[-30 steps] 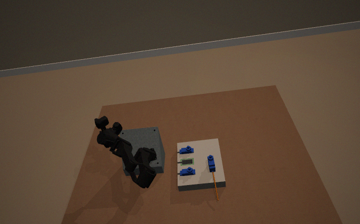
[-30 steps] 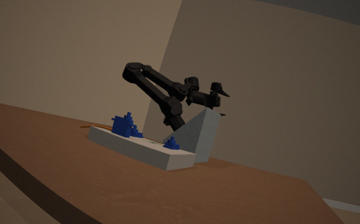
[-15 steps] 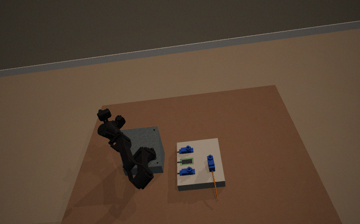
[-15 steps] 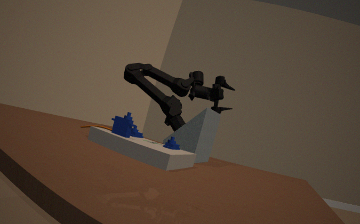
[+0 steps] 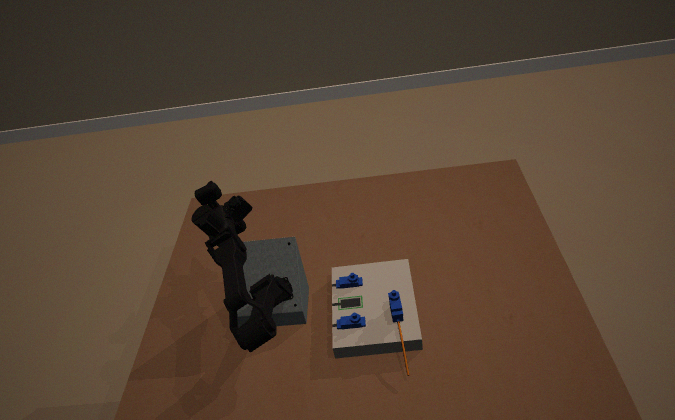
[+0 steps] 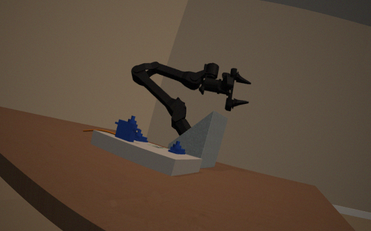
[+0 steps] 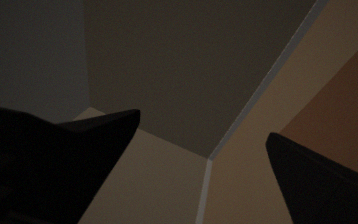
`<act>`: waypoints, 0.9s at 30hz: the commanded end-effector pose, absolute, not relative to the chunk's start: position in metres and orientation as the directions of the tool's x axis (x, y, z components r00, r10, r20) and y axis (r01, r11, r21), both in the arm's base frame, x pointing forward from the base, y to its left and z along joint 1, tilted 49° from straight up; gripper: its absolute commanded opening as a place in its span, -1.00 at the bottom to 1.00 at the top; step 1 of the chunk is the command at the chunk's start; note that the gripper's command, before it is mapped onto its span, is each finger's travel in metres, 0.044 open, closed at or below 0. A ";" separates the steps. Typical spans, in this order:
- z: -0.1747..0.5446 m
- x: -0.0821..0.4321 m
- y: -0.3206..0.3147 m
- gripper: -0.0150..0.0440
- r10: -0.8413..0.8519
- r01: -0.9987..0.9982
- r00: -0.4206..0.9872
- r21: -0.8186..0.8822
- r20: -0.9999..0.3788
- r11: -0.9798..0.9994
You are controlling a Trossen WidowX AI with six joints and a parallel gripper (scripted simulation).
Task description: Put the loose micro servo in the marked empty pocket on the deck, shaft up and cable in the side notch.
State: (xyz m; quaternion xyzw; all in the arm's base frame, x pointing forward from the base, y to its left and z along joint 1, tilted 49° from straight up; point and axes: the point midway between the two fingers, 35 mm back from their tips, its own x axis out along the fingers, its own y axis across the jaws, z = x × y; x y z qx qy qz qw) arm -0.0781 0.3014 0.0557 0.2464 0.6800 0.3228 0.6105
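Observation:
The loose blue micro servo [image 5: 395, 307] [image 6: 125, 130] stands upright on the pale deck [image 5: 377, 333] [image 6: 134, 153], shaft up. Its orange cable [image 5: 403, 346] [image 6: 94, 130] runs out past the deck's edge. The marked pocket [image 5: 350, 302] is a dark, empty rectangle outlined in green, its side notch toward the arm's side of the deck. My gripper [image 6: 249, 93] [image 7: 202, 127] is open and empty, high up and pointing away from the deck, far from the servo. In the top view its fingers are hard to make out.
Two seated blue servos flank the pocket: one [image 5: 349, 281] [image 6: 177, 148] and another [image 5: 350, 321] [image 6: 141, 138]. A grey wedge-shaped block [image 5: 272, 255] [image 6: 216, 140] stands beside the deck under the arm. The deck rests on the brown table [image 5: 465, 234] [image 6: 223, 194].

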 end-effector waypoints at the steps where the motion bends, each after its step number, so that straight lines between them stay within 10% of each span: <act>1: 0.053 -0.055 0.309 1.00 0.715 -0.109 -0.057 0.716 -0.697 0.689; 27: 0.045 0.083 0.306 1.00 0.488 -0.295 0.312 0.405 -0.815 0.865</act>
